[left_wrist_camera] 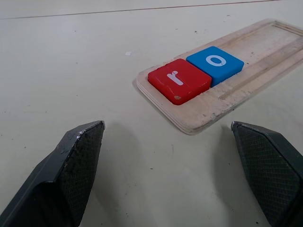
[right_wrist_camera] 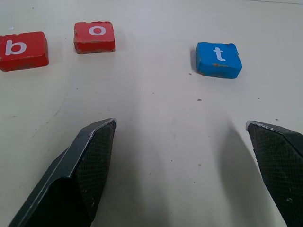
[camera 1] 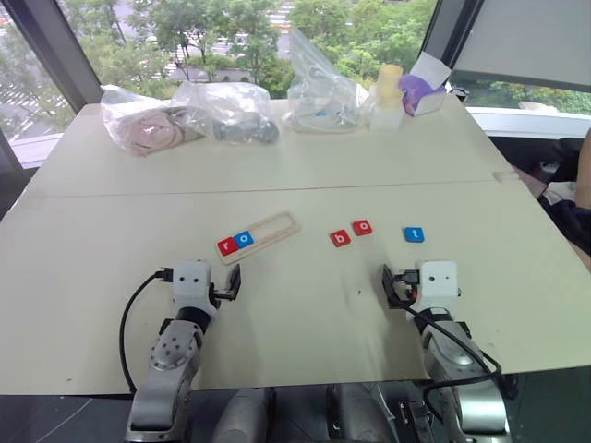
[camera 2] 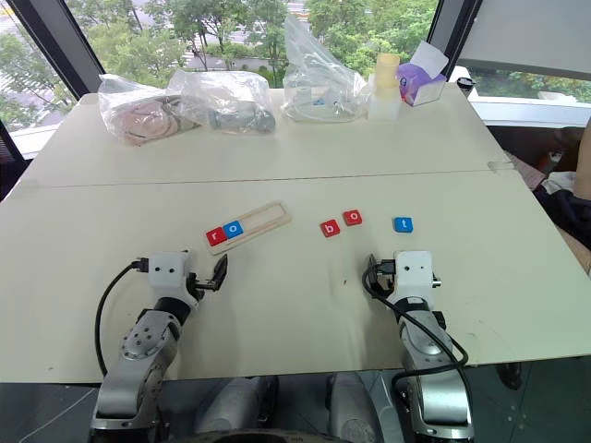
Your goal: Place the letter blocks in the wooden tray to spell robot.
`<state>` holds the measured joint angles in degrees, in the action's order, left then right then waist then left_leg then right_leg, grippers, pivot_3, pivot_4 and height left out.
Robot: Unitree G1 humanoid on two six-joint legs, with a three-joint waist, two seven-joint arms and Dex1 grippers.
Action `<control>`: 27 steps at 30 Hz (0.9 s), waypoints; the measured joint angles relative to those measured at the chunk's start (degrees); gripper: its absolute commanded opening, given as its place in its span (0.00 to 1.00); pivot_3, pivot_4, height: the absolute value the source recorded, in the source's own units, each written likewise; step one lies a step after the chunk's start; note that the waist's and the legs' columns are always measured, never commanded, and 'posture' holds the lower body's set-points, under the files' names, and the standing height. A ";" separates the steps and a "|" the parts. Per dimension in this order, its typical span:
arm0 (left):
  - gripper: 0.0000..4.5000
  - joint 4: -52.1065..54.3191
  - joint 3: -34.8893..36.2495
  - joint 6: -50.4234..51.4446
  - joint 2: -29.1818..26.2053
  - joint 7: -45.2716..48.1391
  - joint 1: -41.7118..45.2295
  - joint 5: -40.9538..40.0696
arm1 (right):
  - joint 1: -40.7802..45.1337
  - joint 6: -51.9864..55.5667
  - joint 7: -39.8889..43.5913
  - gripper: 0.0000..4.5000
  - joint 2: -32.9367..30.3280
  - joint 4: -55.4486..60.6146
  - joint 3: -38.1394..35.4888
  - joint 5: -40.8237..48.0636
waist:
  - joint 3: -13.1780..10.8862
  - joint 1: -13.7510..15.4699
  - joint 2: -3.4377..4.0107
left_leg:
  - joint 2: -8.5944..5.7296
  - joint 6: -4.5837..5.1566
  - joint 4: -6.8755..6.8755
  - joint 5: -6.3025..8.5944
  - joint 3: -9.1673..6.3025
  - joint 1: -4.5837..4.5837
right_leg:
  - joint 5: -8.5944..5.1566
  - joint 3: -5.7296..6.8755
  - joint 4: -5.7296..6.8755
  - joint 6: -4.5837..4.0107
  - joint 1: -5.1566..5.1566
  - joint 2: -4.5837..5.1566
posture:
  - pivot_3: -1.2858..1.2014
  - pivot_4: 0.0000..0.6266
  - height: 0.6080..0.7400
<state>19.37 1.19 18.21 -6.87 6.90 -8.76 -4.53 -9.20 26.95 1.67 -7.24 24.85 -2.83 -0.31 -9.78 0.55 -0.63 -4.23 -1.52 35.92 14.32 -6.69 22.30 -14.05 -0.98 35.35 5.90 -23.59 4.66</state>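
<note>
The wooden tray (camera 1: 277, 225) lies slanted on the table, left of centre. A red r block (camera 1: 226, 245) and a blue o block (camera 1: 244, 239) sit side by side at its near left end (left_wrist_camera: 199, 120). To the tray's right, three blocks lie loose on the table: a red b (camera 1: 340, 238), a red o (camera 1: 362, 227) and a blue t (camera 1: 414, 234). My left gripper (left_wrist_camera: 165, 126) hovers open just short of the tray's near end, holding nothing. My right gripper (right_wrist_camera: 181, 124) is open and empty, a little nearer than the loose b (right_wrist_camera: 22, 49), o (right_wrist_camera: 94, 36) and t (right_wrist_camera: 218, 59).
Several clear plastic bags (camera 1: 231, 111) with contents line the table's far edge, beside a yellow cup (camera 1: 390, 81) and a purple-and-white item (camera 1: 421, 92). A seam (camera 1: 277, 189) runs across the table behind the tray. Bare tabletop lies between the grippers.
</note>
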 measured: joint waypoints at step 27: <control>1.00 4.34 0.36 1.82 -0.12 0.91 -2.31 -2.53 | -0.24 -0.44 3.91 0.99 -3.48 0.28 0.32 -0.35 | -0.02 0.04 -0.02 | 0.00 0.00 0.00 0.01 0.00 0.04 | -0.01 0.01 -0.02 0.00 -0.03 0.01 | 0.52 0.24 1.00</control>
<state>23.71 1.55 20.03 -6.99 7.82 -11.07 -7.06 -9.45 26.50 5.58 -10.71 25.13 -2.51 -0.66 -9.80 0.59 -0.65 -4.22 -1.52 35.92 14.32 -6.68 22.34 -14.06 -0.97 35.33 5.90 -23.62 4.67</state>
